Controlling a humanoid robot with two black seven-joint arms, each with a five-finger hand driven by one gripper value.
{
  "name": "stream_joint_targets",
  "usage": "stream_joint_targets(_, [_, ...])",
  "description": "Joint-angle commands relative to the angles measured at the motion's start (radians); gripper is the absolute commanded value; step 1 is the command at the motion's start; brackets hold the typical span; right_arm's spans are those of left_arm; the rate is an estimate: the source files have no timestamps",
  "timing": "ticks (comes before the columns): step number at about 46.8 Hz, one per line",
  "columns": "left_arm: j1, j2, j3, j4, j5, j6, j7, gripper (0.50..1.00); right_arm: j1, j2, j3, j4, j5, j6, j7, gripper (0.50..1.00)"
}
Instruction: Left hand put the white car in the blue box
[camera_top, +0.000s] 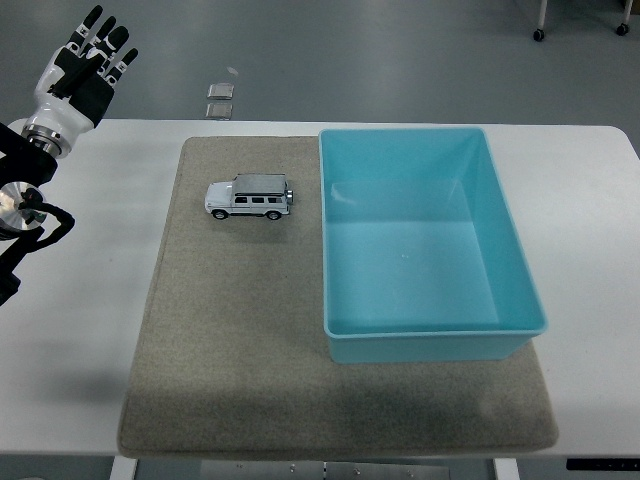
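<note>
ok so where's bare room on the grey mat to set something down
The biggest free patch on the grey felt mat is its left and near part, bordered by the small white toy car behind and the light blue plastic box to the right. The mat's right half is crowded by the box. The left hand hangs beyond the table's far left corner.

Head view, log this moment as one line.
left robot hand: open, raised far left | white car: on mat, untouched | blue box: empty

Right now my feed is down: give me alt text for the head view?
A white toy car sits untouched on a grey mat, left of an empty blue box. The left hand, fingers spread, is raised at the table's far-left corner.
</note>
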Motion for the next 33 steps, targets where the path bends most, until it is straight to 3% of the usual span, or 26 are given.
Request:
stream_joint_targets(1, [0.001, -0.001, 0.0, -0.001, -0.001, 0.003, -0.008, 0.996, 0.0, 0.0, 0.0, 0.0, 0.0, 0.0, 0.0, 0.936])
stream_joint_targets(33, [-0.02, 0.0, 0.015, -0.009, 0.025, -0.003, -0.008, 0.996, 0.0, 0.0, 0.0, 0.0, 0.0, 0.0, 0.0, 0.936])
